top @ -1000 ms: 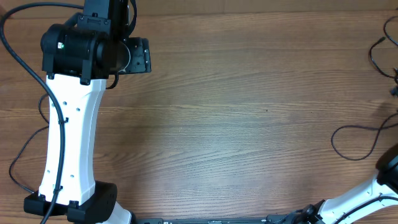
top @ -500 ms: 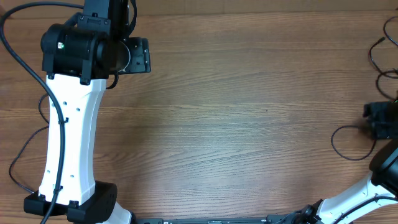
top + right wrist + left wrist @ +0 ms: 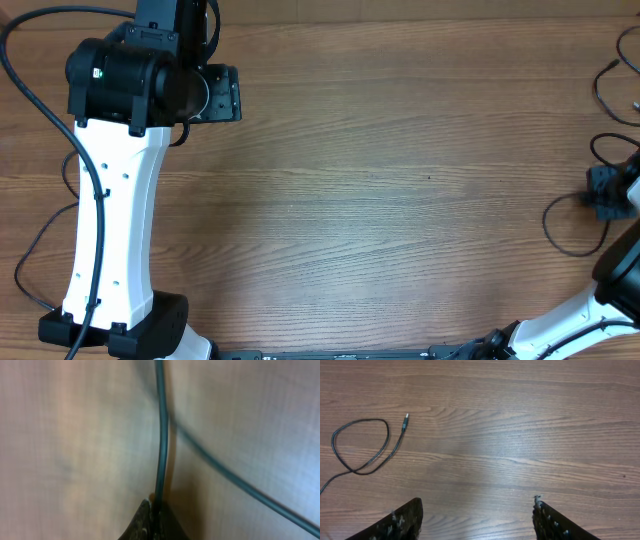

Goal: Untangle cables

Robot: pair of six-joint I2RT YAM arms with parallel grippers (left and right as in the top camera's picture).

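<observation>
The worktop point(image 3: 400, 200) was smooth brown wood-grain, matt under the light. At its right edge the right claw point(image 3: 605, 190) was pressed together, pinching a thin black cable point(image 3: 160, 435) that curved away in a loose loop. The left claw point(image 3: 477, 515) stood spread wide above the wood, touching nothing. Another thin cable point(image 3: 387, 435) lay looped beyond it, its small plug point(image 3: 406, 420) pointing away.

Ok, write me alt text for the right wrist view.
Blurred close-up: the right hand, shut, pinches a thin dark cable that runs straight up the frame over the wooden table. A second stretch of cable slants off toward the lower right.
</observation>
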